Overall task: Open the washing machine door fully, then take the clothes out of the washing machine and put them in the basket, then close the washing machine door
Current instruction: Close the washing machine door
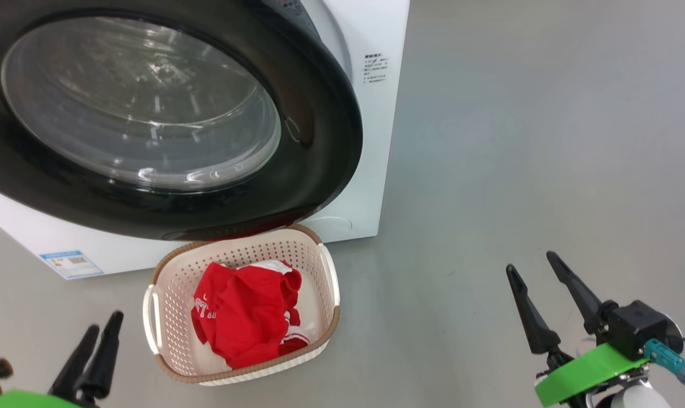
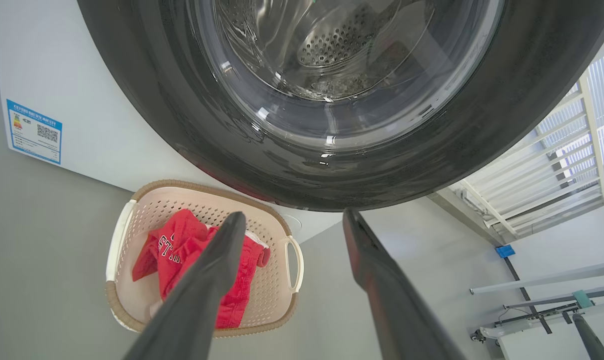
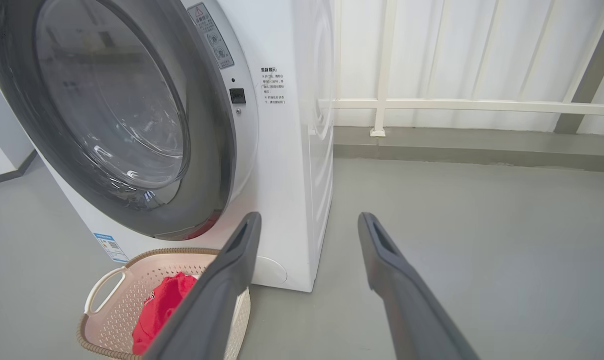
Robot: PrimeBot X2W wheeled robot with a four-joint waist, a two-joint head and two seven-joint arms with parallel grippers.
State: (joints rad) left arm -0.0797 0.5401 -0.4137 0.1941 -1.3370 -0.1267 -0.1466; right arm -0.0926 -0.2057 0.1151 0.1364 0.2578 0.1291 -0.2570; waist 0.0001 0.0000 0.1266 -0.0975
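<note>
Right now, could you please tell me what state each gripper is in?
Left gripper: jaws open, holding nothing.
Right gripper: jaws open, holding nothing.

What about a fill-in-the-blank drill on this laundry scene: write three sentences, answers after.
1. The clothes in the basket are mostly ____.
2. The washing machine door has a wide glossy ____ rim.
3. The left gripper and the right gripper both have their jaws ____.
Missing words: red; black; open.
</note>
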